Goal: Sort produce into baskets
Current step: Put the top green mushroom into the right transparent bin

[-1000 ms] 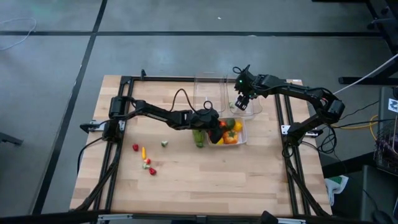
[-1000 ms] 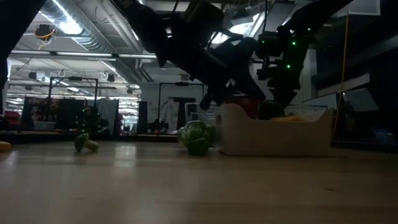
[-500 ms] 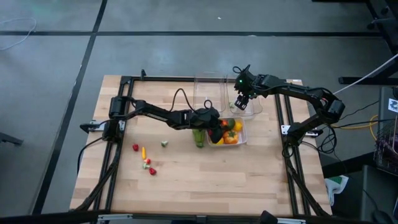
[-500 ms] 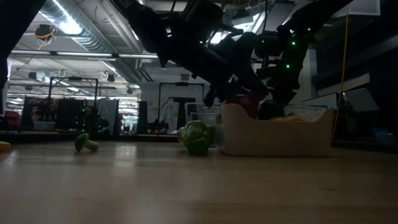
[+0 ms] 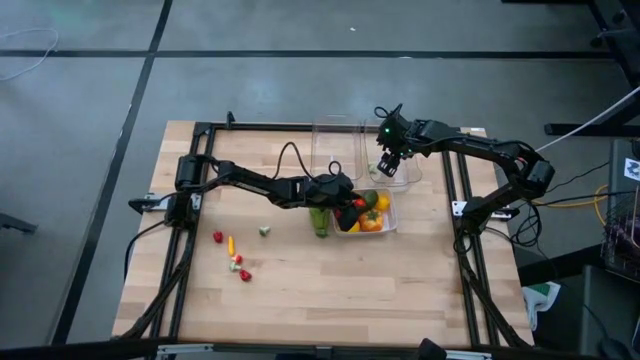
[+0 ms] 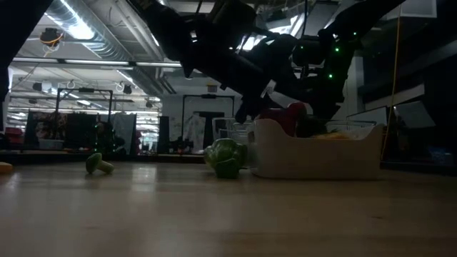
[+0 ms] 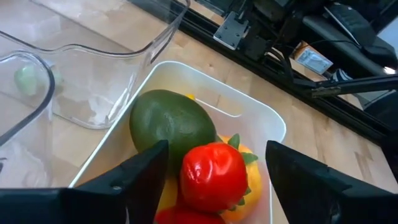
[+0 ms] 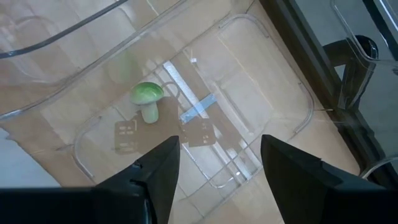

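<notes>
Three tubs sit right of the table's centre in the high view: a white tub (image 5: 372, 213) full of produce, and two clear tubs (image 5: 340, 150) just above it toward the frame's top. In the left wrist view the white tub (image 7: 272, 121) holds a dark green fruit (image 7: 172, 126), a red tomato (image 7: 212, 174) and an orange piece under it. The left gripper (image 5: 345, 207) hangs over the tub's left end, fingers apart either side of the tomato and gripping nothing. A ribbed green vegetable (image 5: 319, 220) lies on the table just left of the tub. The right gripper (image 5: 389, 163) hovers over a clear tub, fingers spread and empty; below it a small green mushroom (image 8: 147, 98) lies inside. Small red, yellow and green bits (image 5: 235, 254) are scattered at lower left of the table (image 5: 300, 290).
</notes>
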Tool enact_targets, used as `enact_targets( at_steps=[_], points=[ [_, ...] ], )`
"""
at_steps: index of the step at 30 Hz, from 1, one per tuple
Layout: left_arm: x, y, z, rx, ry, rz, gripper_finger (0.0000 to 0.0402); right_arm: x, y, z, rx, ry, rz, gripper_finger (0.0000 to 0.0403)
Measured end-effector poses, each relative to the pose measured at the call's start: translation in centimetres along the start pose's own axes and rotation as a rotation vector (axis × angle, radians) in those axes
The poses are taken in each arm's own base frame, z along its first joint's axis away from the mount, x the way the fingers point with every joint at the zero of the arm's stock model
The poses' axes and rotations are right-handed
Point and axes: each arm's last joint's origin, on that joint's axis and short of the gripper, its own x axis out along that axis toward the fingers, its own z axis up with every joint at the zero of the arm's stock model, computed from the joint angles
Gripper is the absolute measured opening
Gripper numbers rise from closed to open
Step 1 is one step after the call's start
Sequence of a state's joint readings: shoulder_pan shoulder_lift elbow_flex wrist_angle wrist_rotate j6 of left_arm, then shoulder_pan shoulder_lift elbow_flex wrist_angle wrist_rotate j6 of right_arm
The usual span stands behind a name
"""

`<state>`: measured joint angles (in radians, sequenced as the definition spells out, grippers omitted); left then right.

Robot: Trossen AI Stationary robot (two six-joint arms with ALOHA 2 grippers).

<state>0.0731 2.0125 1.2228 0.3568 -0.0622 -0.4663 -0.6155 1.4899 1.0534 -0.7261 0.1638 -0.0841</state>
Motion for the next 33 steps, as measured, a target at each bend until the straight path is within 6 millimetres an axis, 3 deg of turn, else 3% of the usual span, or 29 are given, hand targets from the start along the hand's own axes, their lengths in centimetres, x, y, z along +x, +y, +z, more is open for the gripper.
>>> enact_targets(
  at_steps=[8, 17, 26, 33],
  points=[
    [-0.4, -0.3, 0.7, 0.073, -0.037, -0.017, 0.0261, 0.0, 0.0, 0.0, 0.000, 0.000, 0.000, 0.0223],
    [-2.9, -1.5, 3.5, 0.196, -0.102, -0.038, 0.0262, 0.0, 0.0, 0.0, 0.001, -0.003, 0.000, 0.0223],
    [-8.6, -2.3, 6.5, 0.366, -0.012, 0.005, 0.0262, 0.0, -0.2, 0.6, -0.074, -0.057, -0.041, 0.0223],
    [-14.3, -2.2, 6.8, 0.478, 0.215, 0.055, 0.0262, 0.0, -0.2, 0.9, -0.060, -0.093, -0.038, 0.0223]
  ],
)
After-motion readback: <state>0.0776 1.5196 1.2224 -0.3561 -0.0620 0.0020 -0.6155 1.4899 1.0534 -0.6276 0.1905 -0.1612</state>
